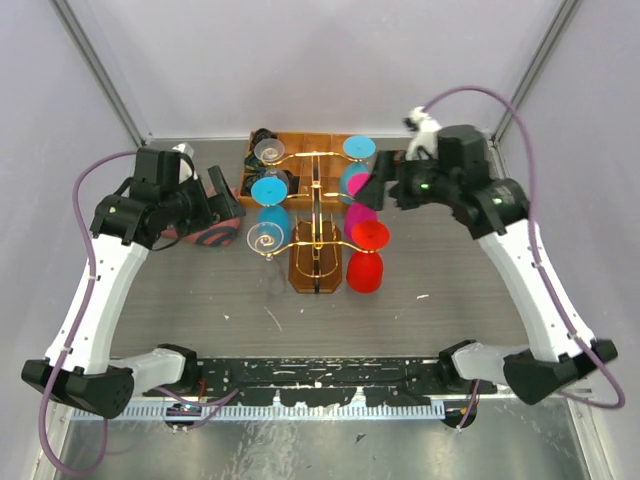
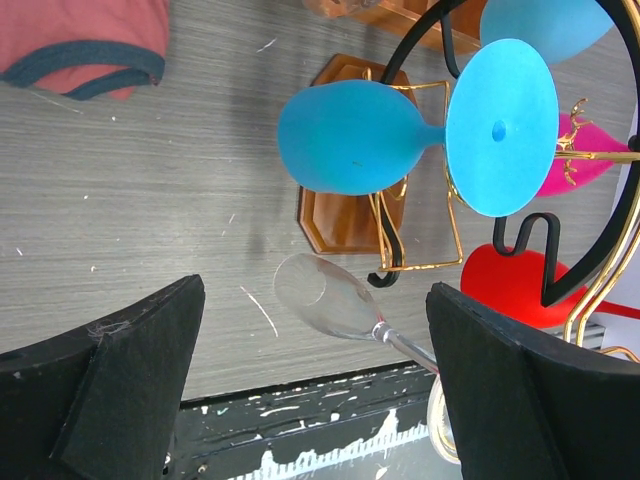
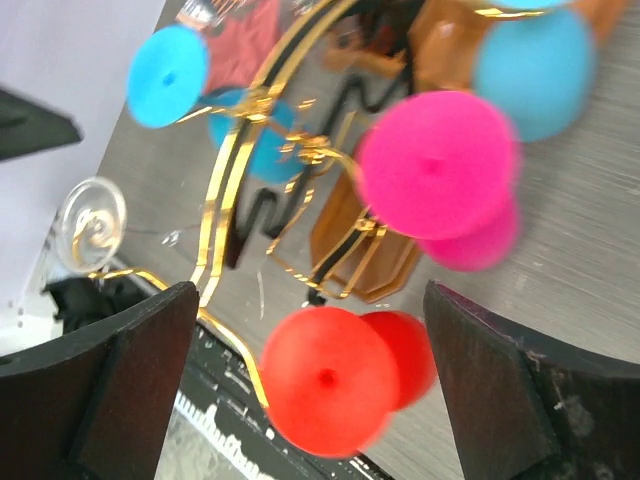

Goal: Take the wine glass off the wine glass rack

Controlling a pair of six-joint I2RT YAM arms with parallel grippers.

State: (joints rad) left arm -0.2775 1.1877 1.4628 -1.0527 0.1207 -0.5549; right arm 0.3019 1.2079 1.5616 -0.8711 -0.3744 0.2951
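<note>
The gold wire wine glass rack (image 1: 315,215) stands mid-table on its amber-brown base (image 1: 313,270). Coloured and clear wine glasses hang upside down from its arms. On the left side are a clear glass (image 1: 265,238) and a blue one (image 1: 270,190). On the right side are a pink glass (image 1: 360,213) and a red one (image 1: 368,255). My left gripper (image 1: 230,212) is open and empty just left of the rack. In the left wrist view the clear glass (image 2: 325,295) lies between its fingers (image 2: 110,390), with the blue glass (image 2: 350,135) above. My right gripper (image 1: 376,186) is open and empty. The red glass (image 3: 325,380) shows between its fingers (image 3: 530,390).
An orange-brown compartmented tray (image 1: 300,143) sits right behind the rack. A red thing with a dark rim (image 2: 80,35) lies on the table left of the rack, under my left wrist. Grey walls close in the far side, the left and the right.
</note>
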